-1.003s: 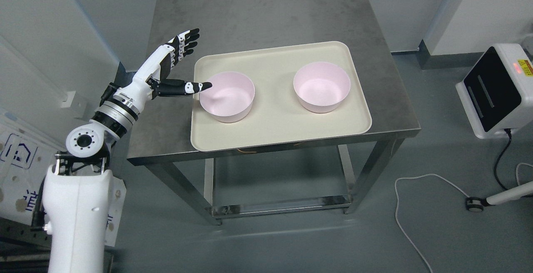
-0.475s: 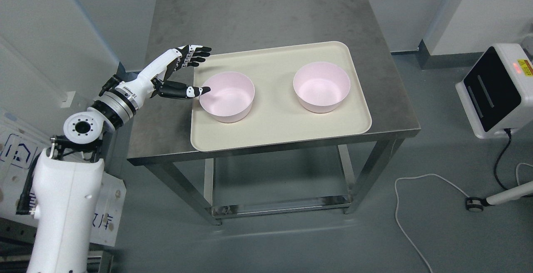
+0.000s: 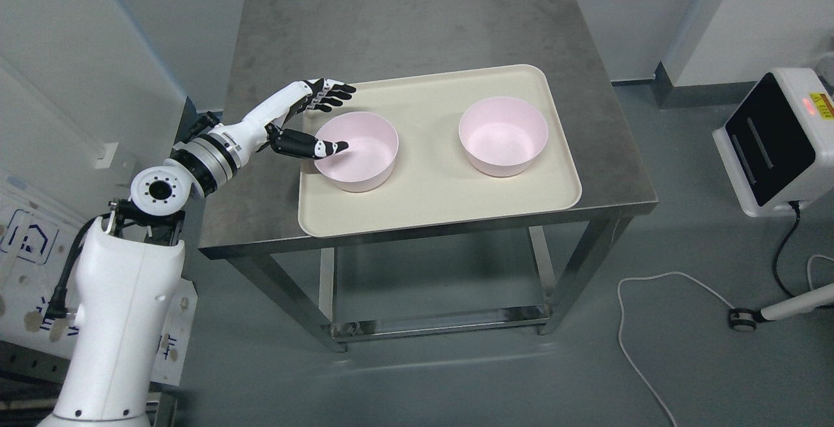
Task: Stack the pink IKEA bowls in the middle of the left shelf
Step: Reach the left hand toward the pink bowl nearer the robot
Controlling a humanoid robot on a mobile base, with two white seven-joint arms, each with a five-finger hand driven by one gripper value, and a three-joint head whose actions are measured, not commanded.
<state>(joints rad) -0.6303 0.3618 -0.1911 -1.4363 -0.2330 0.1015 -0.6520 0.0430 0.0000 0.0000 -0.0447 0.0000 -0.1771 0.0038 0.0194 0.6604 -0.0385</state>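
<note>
Two pink bowls stand apart on a cream tray (image 3: 430, 202) on a steel table. The left bowl (image 3: 365, 153) is near the tray's left side, the right bowl (image 3: 503, 135) toward its right. My left hand (image 3: 329, 120) reaches in from the left and straddles the left bowl's near-left rim. Its thumb (image 3: 322, 147) points into the bowl over the rim, and its fingers (image 3: 332, 91) are spread just beyond the rim's far-left side. The hand is open and grips nothing. The right arm does not show.
The steel table (image 3: 417, 23) has bare surface behind the tray and a lower crossbar (image 3: 436, 323) beneath. A white machine (image 3: 778, 140) with a cable stands on the floor at the right. A wall panel runs along the left.
My left hand has moved right and lowered toward the left bowl. The thumb now reaches over its rim into the bowl, and the fingers have swung from raised to level beside it.
</note>
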